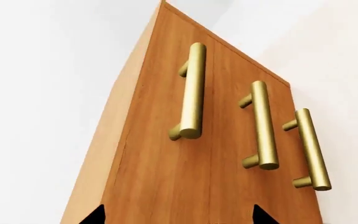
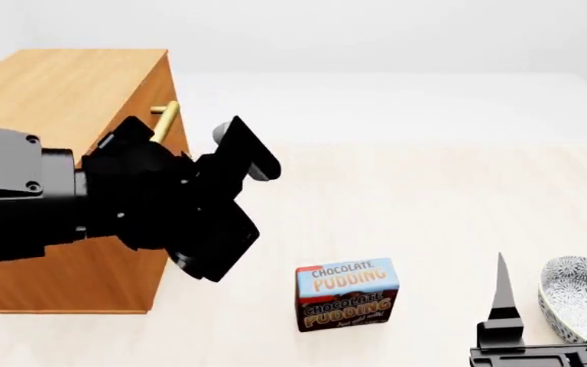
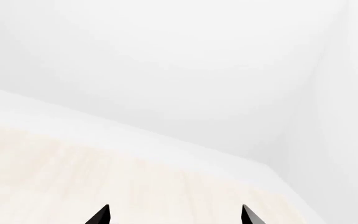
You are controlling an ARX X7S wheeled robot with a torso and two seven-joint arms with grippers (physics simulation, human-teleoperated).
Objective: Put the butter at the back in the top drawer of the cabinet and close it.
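The butter is out of view. The cabinet (image 2: 64,84) stands at the left of the head view, a light-brown wooden box with all three drawers closed. In the left wrist view the top drawer (image 1: 166,158) is the nearest one, and its brass handle (image 1: 191,91) looks the largest. My left gripper (image 1: 179,217) is open and holds nothing; it faces the drawer fronts a short way off and touches none of the handles. My right gripper (image 2: 556,277) is open and empty, low at the front right over the pale floor.
A blue-and-brown chocolate pudding box (image 2: 347,294) stands on the floor in front of me. A patterned bowl (image 2: 579,306) sits at the right edge, beside my right gripper. My left arm (image 2: 141,199) hides most of the cabinet's front in the head view.
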